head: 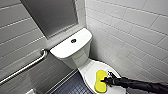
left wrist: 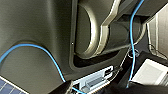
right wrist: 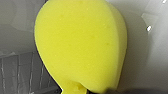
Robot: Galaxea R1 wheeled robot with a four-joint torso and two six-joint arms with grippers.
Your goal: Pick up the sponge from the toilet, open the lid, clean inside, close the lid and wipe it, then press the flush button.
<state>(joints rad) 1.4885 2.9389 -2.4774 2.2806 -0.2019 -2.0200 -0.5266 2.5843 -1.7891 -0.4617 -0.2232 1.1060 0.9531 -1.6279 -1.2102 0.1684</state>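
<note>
As seen lying on the toilet (head: 71, 47), flat upon the closed lid (head: 90, 70) toward its front edge, judge the sponge (head: 100, 79) light, soft and squashy, neither slippery nor fragile. Take hold across the pinched waist, squeezing gently, exactly at the spot of the right gripper (head: 106, 80), reaching in from the lid's right edge. The gripper is pinching that waist, not merely spread beside it.
</note>
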